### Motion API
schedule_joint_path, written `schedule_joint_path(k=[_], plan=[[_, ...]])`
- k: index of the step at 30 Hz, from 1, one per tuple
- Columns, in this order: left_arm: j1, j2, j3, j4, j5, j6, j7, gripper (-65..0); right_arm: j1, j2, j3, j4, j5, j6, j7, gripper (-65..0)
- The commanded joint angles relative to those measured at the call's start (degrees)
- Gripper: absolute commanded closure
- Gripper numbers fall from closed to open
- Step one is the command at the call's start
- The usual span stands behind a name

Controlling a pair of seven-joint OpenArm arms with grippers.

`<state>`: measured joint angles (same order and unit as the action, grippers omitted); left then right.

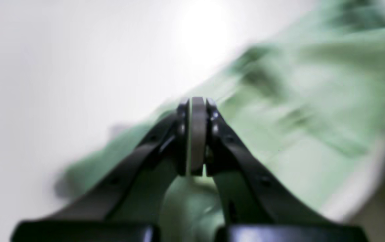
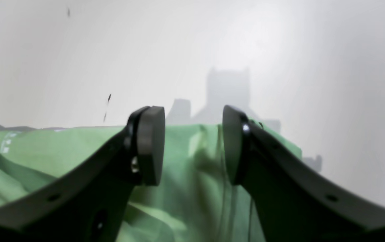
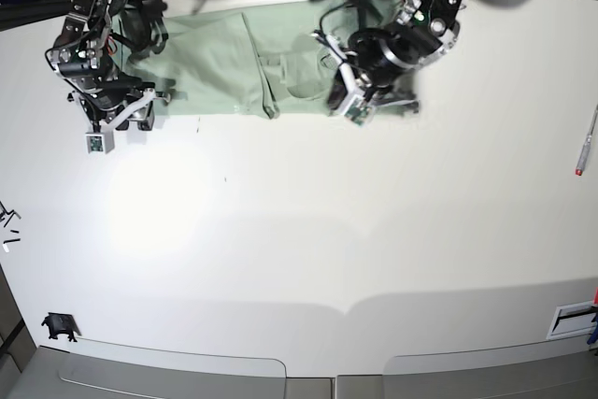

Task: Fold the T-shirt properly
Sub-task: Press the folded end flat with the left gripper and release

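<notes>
The pale mint-green short-sleeved cloth T-shirt (image 3: 238, 67) lies spread along the far edge of the white tabletop (image 3: 308, 259), presumably for folding; the left gripper (image 1: 197, 134), jaws pressed together with no cloth visibly between them, leans over its right part; the right gripper (image 2: 192, 144), jaws spread and empty, hovers low at its opposite end

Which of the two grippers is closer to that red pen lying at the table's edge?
Left. The left gripper is over the T-shirt, on the red pen's side; the right gripper is at the shirt's far end.
</notes>
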<state>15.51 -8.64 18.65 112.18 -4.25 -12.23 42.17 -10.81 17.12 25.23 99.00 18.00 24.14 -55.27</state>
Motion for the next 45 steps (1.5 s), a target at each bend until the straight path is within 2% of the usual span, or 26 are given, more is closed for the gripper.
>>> schedule_joint_path(k=[1, 3, 6, 10, 12, 14, 17, 20, 21, 24, 26, 30, 33, 39, 45], plan=[[0.4, 0.1, 0.1, 0.8, 0.9, 1.4, -2.4, 0.0, 0.5, 0.8, 0.3, 0.8, 0.6, -0.2, 1.3, -26.1], [1.9, 0.0, 0.1, -0.1, 3.4, 4.2, -3.4, 0.0, 0.5, 0.8, 0.3, 0.8, 0.6, -0.2, 1.4, -26.1], [2.8, 0.1, 0.2, -3.5, 3.8, 5.4, -4.8, 0.0, 0.5, 0.8, 0.3, 0.8, 0.6, -0.2, 1.3, -26.1], [2.6, 2.2, 0.2, -7.3, 3.4, 5.4, -6.4, 0.0, 0.5, 0.8, 0.3, 0.8, 0.6, -0.2, 1.3, -26.1], [2.6, 4.2, 0.2, -7.2, 0.8, 5.2, -6.8, 0.0, 0.5, 0.8, 0.3, 0.8, 0.6, -0.2, 1.4, -26.1], [2.6, 6.4, 0.2, -7.2, -3.0, 2.9, -7.5, 0.0, 0.5, 0.8, 0.3, 0.8, 1.3, -0.2, 1.3, -26.1], [2.6, 8.8, 0.2, -7.2, -8.3, -2.9, -7.6, 0.0, 0.5, 0.8, 0.3, 0.8, 2.7, -0.2, 1.4, -26.1], [2.3, 8.7, 0.2, -7.2, -10.9, -9.6, -7.3, 0.0, 0.5, 0.8, 0.3, 0.8, 3.2, -0.2, 1.3, -26.1], [2.2, 8.4, 0.2, -6.8, -10.8, -10.6, -6.9, 0.0, 0.5, 0.8, 0.3, 0.8, 3.2, -0.2, 1.4, -26.1], [2.4, 5.9, 0.1, -3.3, -10.8, -10.5, -4.0, 0.0, 0.5, 0.8, 0.3, 0.8, 3.2, -0.2, 1.3, -26.1], [2.9, 3.7, 0.0, 0.5, -9.6, -8.9, -2.7, 0.0, 0.5, 0.8, 0.3, 0.8, 3.2, -0.2, 1.3, -26.1], [5.5, 0.5, 0.0, 6.3, 0.6, 0.1, -1.4, 0.0, 0.5, 0.8, 0.3, 0.8, 3.2, -0.2, 1.4, -26.1], [8.3, -1.1, 0.0, 7.0, 6.5, 4.2, -1.4, 0.0, 0.5, 0.8, 0.3, 0.8, 3.2, -0.2, 1.6, -26.1], [13.7, -2.2, 0.1, 6.8, 10.0, 5.6, -1.6, 0.0, 0.5, 0.8, 0.3, 0.8, 3.2, -0.2, 1.9, -26.1], [15.5, -2.1, 0.3, 6.7, 6.7, 5.6, -2.0, 0.0, 0.5, 0.8, 0.3, 0.8, 3.2, -0.2, 2.0, -26.1]])
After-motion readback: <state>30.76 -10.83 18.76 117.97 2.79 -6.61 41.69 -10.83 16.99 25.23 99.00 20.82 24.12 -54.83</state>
